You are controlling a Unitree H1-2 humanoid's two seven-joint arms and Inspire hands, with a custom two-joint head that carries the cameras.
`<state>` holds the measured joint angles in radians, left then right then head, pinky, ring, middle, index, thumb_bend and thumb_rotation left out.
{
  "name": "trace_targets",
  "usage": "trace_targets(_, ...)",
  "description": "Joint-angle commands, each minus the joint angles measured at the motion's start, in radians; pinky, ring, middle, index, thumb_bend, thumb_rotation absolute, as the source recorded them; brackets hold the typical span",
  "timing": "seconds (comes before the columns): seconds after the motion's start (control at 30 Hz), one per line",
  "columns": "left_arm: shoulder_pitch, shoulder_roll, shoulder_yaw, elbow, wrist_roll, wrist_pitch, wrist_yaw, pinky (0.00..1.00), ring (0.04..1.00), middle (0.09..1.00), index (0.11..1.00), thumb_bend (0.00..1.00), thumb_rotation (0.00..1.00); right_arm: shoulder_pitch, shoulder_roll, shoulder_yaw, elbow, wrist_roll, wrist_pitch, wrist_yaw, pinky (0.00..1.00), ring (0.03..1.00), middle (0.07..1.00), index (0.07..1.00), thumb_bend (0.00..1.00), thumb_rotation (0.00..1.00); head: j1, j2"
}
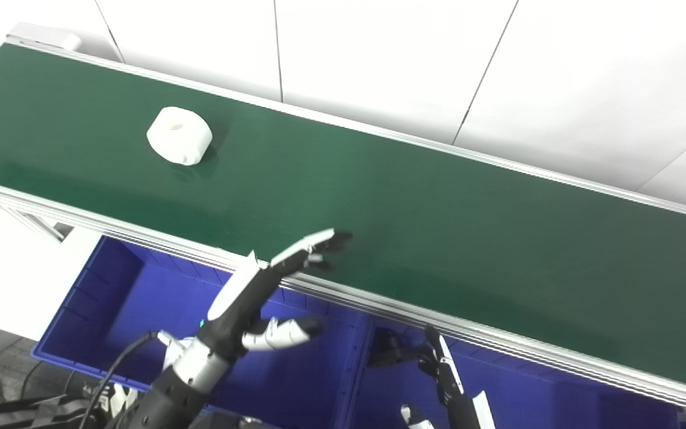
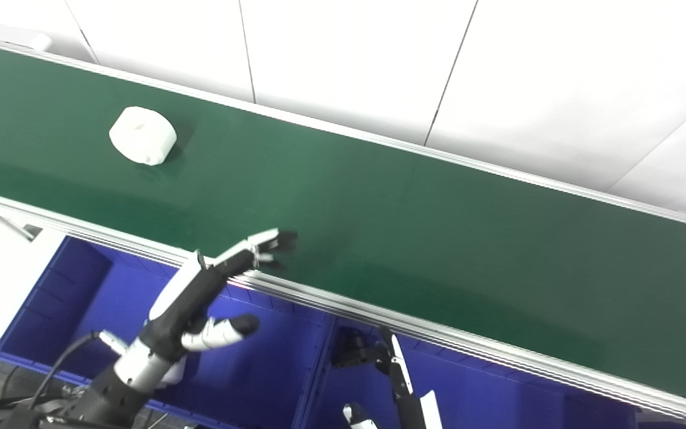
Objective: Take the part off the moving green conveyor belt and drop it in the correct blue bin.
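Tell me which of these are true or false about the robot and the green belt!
1. The white round part with a hole lies on the green conveyor belt. True.
2. The left hand is holding the part. False: it is open and empty, apart from the part.
3. The left hand's fingertips reach over the belt's near edge. True.
4. The bins below the belt are red. False: the blue plastic bins are blue.
5. The right hand is low, over a blue bin. True.
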<state>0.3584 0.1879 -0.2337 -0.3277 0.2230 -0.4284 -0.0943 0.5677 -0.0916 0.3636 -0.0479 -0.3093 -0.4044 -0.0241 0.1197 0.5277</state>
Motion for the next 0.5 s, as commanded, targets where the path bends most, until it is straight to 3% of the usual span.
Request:
trace_targets(0.0, -0.034, -0.013, 0.02, -0.028, 0.015, -0.017, 0.013, 0.69, 0.835, 0.898, 0.879, 0.67, 0.87, -0.002, -0.004, 0.002, -0.009, 0.017, -0.064, -0.013, 0.88, 0.937, 0.976, 0.976, 0.68, 0.82, 0.002, -0.008)
trace_targets(0.1, -0.095, -0.028, 0.047, -0.021, 0.007, -0.013, 0.02, 0.7, 0.833, 0.892, 0.864, 0.68, 0.84, -0.015, -0.011, 0.007, 0.004, 0.036, -0.065, -0.015, 0.89, 0.942, 0.978, 0.973, 0.66, 0.8, 0.007, -0.019)
trace_targets(0.23, -0.148, -0.02, 0.078, -0.042, -0.021, 0.046, -0.003, 0.73, 0.864, 0.903, 0.875, 0.67, 0.8, -0.027, -0.019, 0.017, 0.015, 0.046, -0.065, -0.023, 0.9, 0.947, 0.979, 0.97, 0.65, 0.79, 0.012, -0.024)
trace_targets(0.47, -0.2, -0.005, 0.147, -0.087, 0.067, 0.109, -0.004, 0.77, 0.899, 0.941, 0.912, 0.61, 0.85, -0.049, -0.031, 0.028, 0.027, 0.042, -0.064, -0.035, 0.91, 0.94, 0.972, 0.966, 0.65, 0.79, 0.025, -0.034)
